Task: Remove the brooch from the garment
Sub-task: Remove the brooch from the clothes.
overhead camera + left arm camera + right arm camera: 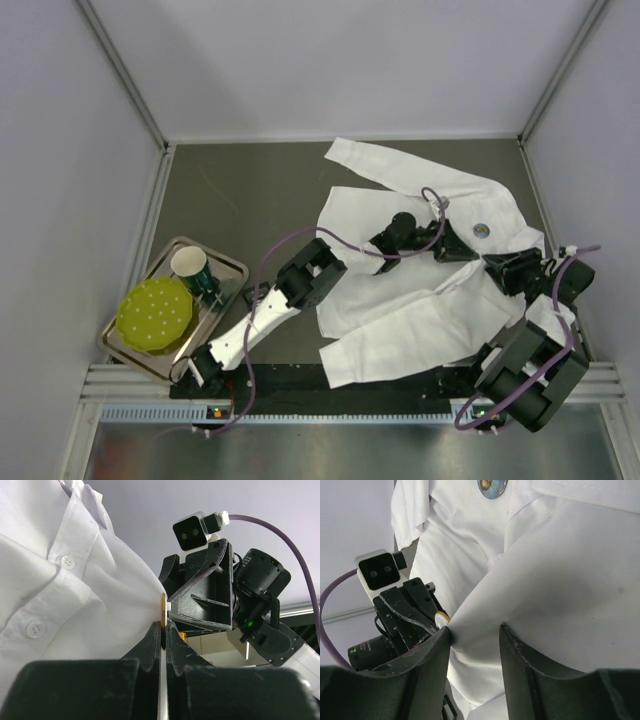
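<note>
Metal tray point(215, 252): lay at the far left of the dark table point(250, 190), well apart from the shirt.
Tray contents: a yellow-green dotted lid point(154, 313) and, just beside it, a cup point(190, 265) with a white inside.
Left arm point(300, 285): reached from its base rightward over the middle of the shirt, hiding part of the front.
Shirt point(400, 300): thin white cloth, spread over the right half of the table, with one sleeve lying along the near edge between the arm bases.
Left gripper point(162, 627): closed to a thin slit, nipping the lower edge of a thin gold-edged disc point(162, 611), which was seen edge-on against a raised fold of the shirt.
Disc identity: could not be told from these views.
Brooch point(481, 229): small, round and bluish, sitting on the shirt front near both grippers, on their far side.
Right gripper point(474, 635): fingers part-way apart, with a tented fold of shirt filling the gap and touching both. One finger stood just beside the left gripper's tips.
Obstruction: the raised fold and the two crowded grippers hid the cloth right around the disc.
</note>
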`<action>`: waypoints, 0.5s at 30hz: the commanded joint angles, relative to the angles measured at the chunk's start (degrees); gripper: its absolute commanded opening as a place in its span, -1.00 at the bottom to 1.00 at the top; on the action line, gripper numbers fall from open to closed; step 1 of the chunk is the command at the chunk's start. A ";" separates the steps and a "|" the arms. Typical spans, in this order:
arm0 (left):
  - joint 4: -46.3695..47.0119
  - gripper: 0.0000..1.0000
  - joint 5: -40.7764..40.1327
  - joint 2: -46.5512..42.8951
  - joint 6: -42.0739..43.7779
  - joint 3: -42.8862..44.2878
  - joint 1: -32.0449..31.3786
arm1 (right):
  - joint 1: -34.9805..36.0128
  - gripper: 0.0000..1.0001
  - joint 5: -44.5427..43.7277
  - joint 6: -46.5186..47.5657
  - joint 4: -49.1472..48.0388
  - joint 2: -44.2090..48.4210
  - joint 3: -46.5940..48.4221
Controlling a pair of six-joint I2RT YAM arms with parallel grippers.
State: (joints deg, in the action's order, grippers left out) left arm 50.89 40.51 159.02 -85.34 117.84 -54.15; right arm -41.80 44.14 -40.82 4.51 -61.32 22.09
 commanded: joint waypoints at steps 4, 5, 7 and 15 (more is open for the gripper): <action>9.39 -1.00 0.01 0.24 -3.15 1.34 -0.25 | -0.47 -0.12 -0.02 -2.16 -4.07 -0.20 -1.69; 9.83 -1.00 0.09 0.76 -3.77 1.60 -0.25 | -0.56 -0.11 -0.02 -2.33 -4.07 0.06 -1.87; 10.80 -1.00 -0.34 1.11 -5.61 1.60 -0.17 | -0.56 -0.10 -0.19 -2.60 -4.07 -0.11 -1.96; 10.03 -1.00 -0.18 0.68 -3.71 0.72 0.27 | -0.74 -0.09 -1.60 -2.78 -3.81 -0.64 -1.70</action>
State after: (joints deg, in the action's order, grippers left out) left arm 56.36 39.77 161.58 -90.59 117.84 -54.06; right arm -42.13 44.07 -43.55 2.11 -61.63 20.45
